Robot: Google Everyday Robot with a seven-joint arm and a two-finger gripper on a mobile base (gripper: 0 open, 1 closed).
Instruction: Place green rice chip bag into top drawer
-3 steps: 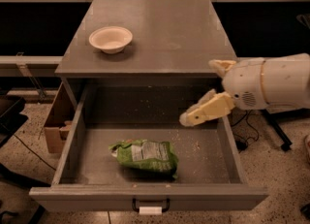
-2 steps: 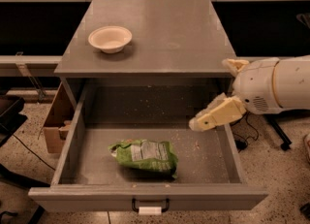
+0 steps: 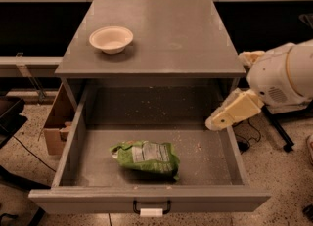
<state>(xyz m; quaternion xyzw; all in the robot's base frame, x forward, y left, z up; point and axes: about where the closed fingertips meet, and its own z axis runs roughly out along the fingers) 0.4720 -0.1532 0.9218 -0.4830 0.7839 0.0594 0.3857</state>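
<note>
The green rice chip bag lies flat on the floor of the open top drawer, near its front and a little left of the middle, white label panel up. Nothing touches it. The drawer is pulled fully out, with a small dark handle and white tag on its front panel and crumbs on its floor. My gripper is cream-coloured and hangs above the drawer's right wall, to the right of the bag, well apart from it and empty. The white arm housing is behind it at the right edge.
A white round bowl sits on the grey cabinet top at its left. A cardboard box stands on the floor left of the drawer. Dark cables and a stand leg lie on the floor at the right.
My gripper has moved right, from over the drawer's inside to above its right wall. The bag has stayed in place in the drawer.
</note>
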